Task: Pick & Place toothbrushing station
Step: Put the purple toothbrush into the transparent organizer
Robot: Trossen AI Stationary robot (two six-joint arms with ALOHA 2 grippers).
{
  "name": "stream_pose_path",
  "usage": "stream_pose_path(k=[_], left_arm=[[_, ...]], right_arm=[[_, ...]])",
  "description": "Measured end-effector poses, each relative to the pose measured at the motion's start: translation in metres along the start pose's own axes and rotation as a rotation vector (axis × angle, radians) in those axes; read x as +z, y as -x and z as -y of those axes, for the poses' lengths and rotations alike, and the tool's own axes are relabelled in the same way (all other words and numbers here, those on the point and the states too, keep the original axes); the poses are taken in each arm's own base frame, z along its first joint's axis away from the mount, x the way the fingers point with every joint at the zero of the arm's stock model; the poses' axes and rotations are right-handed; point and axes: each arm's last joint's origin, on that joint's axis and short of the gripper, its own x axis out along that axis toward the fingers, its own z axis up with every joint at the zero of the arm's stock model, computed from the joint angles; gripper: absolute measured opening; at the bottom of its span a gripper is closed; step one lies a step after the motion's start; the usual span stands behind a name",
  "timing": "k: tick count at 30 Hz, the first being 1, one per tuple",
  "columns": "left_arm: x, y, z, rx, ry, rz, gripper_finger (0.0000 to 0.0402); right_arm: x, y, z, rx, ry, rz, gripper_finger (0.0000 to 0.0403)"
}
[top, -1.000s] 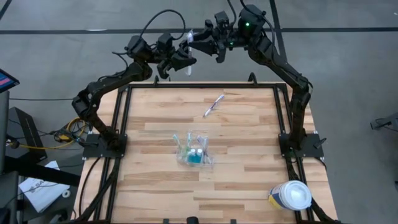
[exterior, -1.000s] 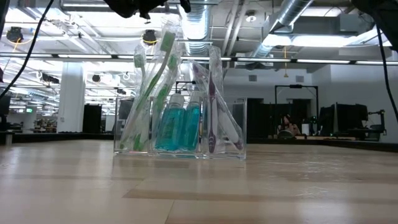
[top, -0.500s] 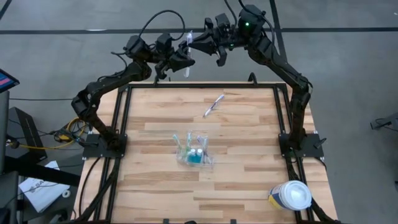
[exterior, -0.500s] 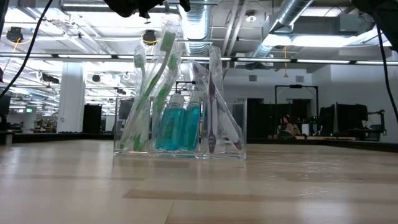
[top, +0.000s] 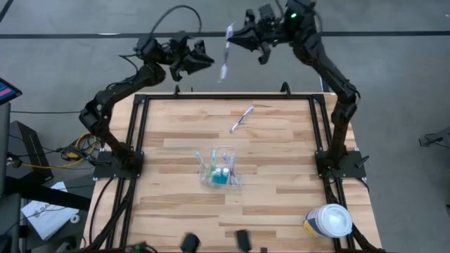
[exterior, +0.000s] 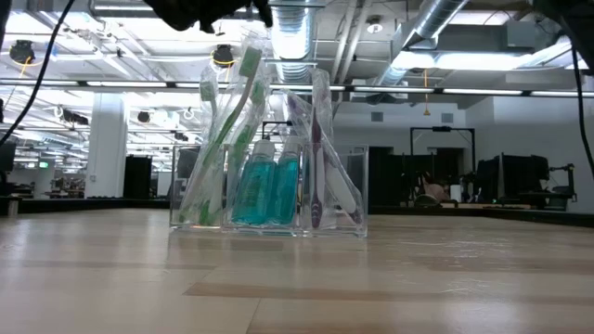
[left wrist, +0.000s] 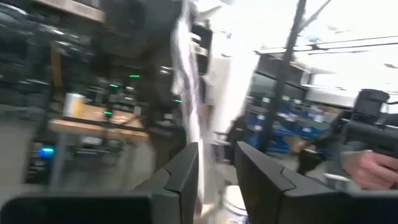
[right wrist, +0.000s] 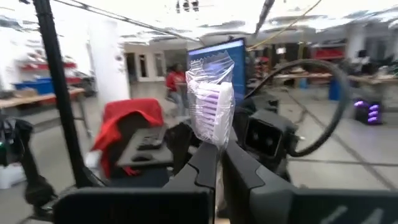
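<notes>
clear plastic holder [top: 220, 171] mid-table [top: 281, 204], brushes upright, long side across; right gripper [top: 234, 37] clamping wrapped toothbrush [top: 227, 43] behind it, left gripper [top: 206, 61] part-open

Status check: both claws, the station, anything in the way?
Right claw shut on wrapped toothbrush, up beyond the table's far edge. Left claw open beside it. Toothbrushing station mid-table; loose toothbrush lies behind it.

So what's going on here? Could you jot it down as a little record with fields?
Right gripper: shut on a clear-wrapped purple toothbrush, raised beyond the table's far edge
Left gripper: open, close beside it, holding nothing
Clear plastic toothbrush holder: mid-table, upright, holding wrapped brushes and teal bottles
Loose wrapped toothbrush: lying on the wooden table
White-lidded round tub: near right corner
</notes>
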Motion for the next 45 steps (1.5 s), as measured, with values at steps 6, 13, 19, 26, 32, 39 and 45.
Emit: stream_pose_path(k=[6, 13, 19, 26, 32, 39, 45], left_arm=[[0.019, 0.060, -0.020, 0.166, -0.055, 0.015, 0.0118], [0.026, 0.097, -0.029, 0.286, -0.036, 0.022, 0.0094], [0.018, 0.102, -0.035, 0.299, -0.022, -0.047, 0.0074], [0.012, 0.093, -0.036, 0.269, -0.032, -0.079, 0.0070], [0.008, 0.084, -0.034, 0.217, -0.018, -0.101, 0.0071], [0.004, 0.070, -0.031, 0.167, -0.007, -0.116, 0.0065], [0.000, 0.060, -0.029, 0.135, 0.000, -0.125, 0.0065]], right_arm=[[0.013, 0.055, -0.009, -0.129, 0.020, -0.137, 0.0001], [0.018, 0.090, -0.077, -0.211, -0.044, -0.375, 0.0000], [0.016, 0.094, -0.149, -0.206, -0.228, -0.533, 0.0000], [0.008, 0.075, -0.213, -0.329, -0.332, -0.604, 0.0000], [-0.039, 0.039, -0.257, -0.497, -0.397, -0.493, 0.0000], [-0.154, 0.012, -0.303, -0.787, -0.482, -0.097, 0.0000], [-0.225, 0.027, -0.318, -1.022, -0.473, 0.049, 0.0000]])
